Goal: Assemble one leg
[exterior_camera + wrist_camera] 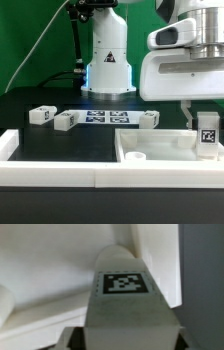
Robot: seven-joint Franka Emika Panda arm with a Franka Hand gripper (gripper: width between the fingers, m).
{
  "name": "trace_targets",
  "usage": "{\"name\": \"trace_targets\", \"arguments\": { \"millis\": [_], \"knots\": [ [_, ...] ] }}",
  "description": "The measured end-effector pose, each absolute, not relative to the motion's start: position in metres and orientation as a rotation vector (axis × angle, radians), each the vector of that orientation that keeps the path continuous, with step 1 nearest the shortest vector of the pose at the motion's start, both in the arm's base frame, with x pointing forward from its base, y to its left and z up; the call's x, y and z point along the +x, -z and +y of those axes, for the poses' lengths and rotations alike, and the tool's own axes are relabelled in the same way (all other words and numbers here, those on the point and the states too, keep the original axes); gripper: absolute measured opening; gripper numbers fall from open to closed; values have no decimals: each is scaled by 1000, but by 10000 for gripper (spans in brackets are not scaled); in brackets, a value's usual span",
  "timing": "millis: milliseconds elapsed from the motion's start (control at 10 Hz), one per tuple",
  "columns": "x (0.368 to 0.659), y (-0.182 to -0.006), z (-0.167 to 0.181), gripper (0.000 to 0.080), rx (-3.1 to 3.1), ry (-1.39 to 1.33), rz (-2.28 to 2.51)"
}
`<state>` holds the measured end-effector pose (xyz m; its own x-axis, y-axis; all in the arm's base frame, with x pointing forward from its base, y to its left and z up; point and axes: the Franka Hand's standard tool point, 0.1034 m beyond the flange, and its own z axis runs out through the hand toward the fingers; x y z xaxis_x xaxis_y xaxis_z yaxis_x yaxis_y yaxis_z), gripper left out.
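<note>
Worktop of matte black carries everything, with a raised white border along its near edge. At the far centre stands the white robot base, which bears a black warning triangle with no readable words. At the right, the tool hangs under a bulky white wrist and pinches the leg upright above the near right corner of the white panel, probably so that its lower end can go straight down into a mounting hole. Whether the leg already touches the panel cannot be told. The panel lies flat at the near right, against the border, which likely braces it against sliding. The wrist view looks along the held leg, with the pale panel beyond it. The marker board lies flat at the centre. Three loose legs lie on their sides in a far row beside it, two to the left and one to the right, seemingly waiting within reach. Every leg carries black-and-white square tags; these are coded patterns with no letters or brand.
</note>
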<state>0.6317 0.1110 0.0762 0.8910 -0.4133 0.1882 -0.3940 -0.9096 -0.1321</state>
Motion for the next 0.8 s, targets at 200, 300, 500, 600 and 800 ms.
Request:
{"name": "trace_targets", "arguments": {
  "millis": [200,300,500,600,800],
  "knots": [
    [630,-76,108,291,-2853,330,1007],
    [627,-75,107,291,-2744,320,1262],
    [624,-75,106,294,-2584,336,1585],
    [622,-74,104,294,-2467,324,1746],
    [620,-74,101,294,-2291,277,1939]
  ]
}}
